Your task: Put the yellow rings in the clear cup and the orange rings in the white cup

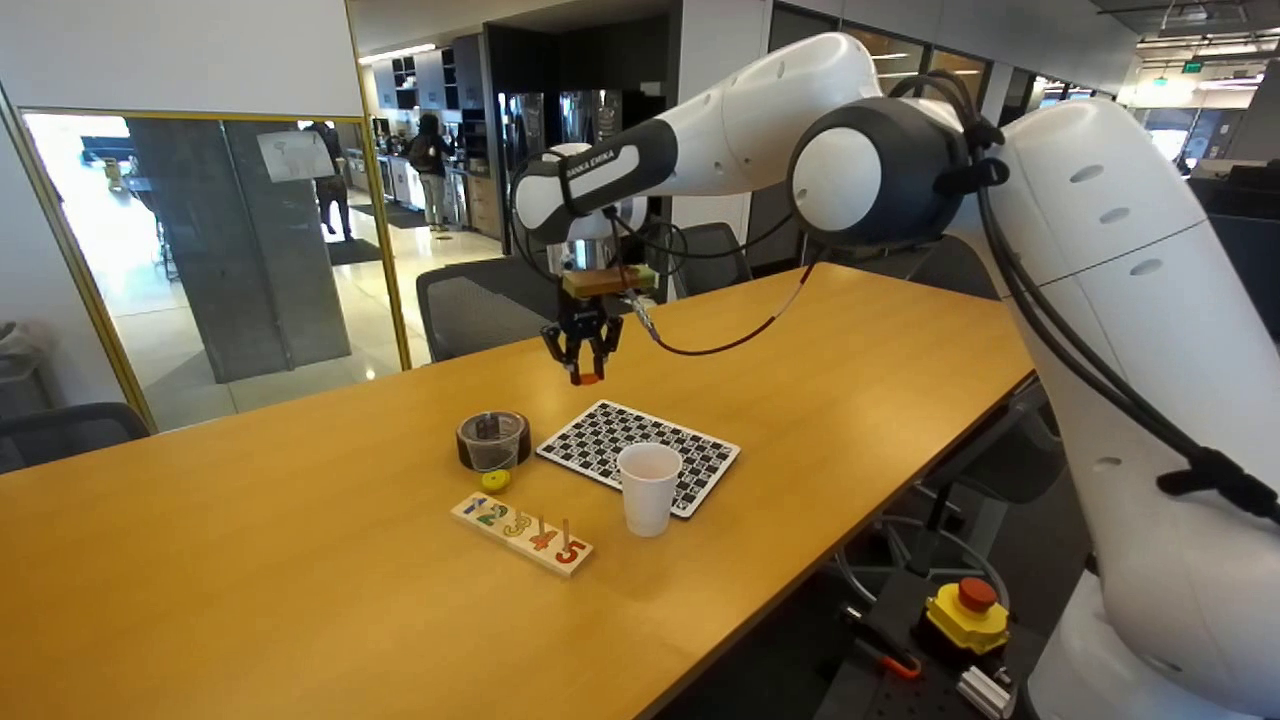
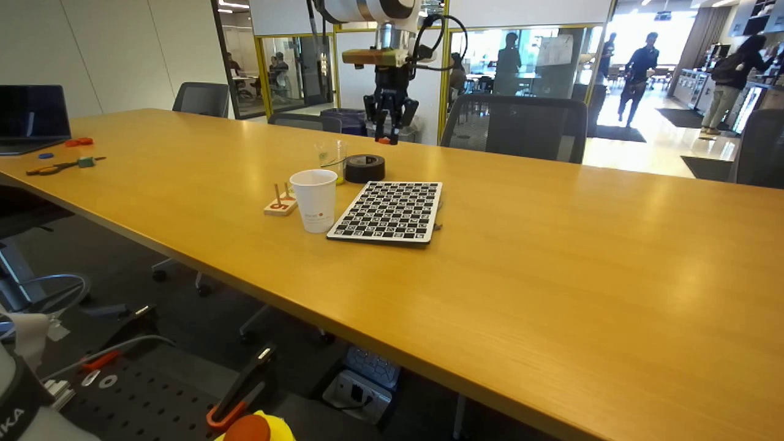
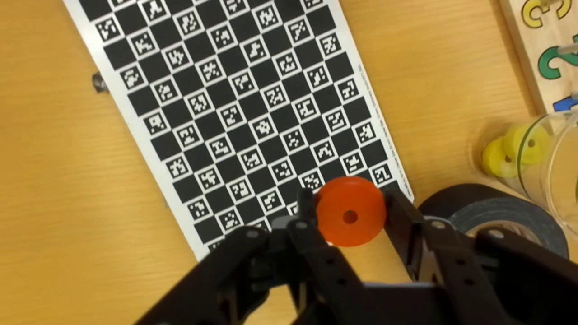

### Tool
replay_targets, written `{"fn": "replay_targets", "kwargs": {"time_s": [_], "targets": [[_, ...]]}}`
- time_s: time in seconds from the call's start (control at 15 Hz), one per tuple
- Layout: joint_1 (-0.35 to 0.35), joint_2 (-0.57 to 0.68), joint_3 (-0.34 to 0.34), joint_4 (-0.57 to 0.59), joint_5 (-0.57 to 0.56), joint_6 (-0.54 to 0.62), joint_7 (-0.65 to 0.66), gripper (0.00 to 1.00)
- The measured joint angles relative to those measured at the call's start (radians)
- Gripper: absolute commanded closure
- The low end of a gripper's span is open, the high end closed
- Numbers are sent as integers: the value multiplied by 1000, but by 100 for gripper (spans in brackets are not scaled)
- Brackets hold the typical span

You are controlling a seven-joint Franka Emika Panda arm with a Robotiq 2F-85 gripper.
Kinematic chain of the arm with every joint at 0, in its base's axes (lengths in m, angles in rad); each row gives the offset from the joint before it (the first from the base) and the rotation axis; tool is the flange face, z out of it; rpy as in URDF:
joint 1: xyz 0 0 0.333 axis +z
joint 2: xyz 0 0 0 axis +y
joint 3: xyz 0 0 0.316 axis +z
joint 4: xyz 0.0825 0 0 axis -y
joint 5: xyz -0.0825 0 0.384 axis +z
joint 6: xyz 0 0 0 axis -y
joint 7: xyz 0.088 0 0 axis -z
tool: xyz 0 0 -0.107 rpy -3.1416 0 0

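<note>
My gripper (image 1: pixel 588 376) is shut on an orange ring (image 3: pixel 350 196), held flat between the fingertips in the wrist view. It hangs well above the table, beyond the checkered board, in both exterior views. The white cup (image 1: pixel 650 492) stands upright at the board's near edge and also shows in an exterior view (image 2: pixel 315 202); its bottom inside is hidden and it is out of the wrist view. The clear cup (image 1: pixel 492 448) stands beside a black tape roll. Yellow rings (image 3: pixel 499 158) show at its base, partly through its wall, seemingly inside. Other orange-red pieces are visible near the laptop.
The checkered board (image 1: pixel 630 445) lies flat below the gripper. The black tape roll (image 2: pixel 365 168) touches or nearly touches the clear cup. A wooden number board with pegs (image 1: pixel 522 533) lies near the cups. A laptop (image 2: pixel 33 119) and pliers (image 2: pixel 52 168) are farther along the table.
</note>
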Motion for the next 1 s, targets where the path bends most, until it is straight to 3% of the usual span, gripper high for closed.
{"fn": "replay_targets", "kwargs": {"time_s": [0.6,1.0], "targets": [[0,-241,-21,-428,50,165,24,79],[3,-365,-24,-614,51,242,38,79]]}}
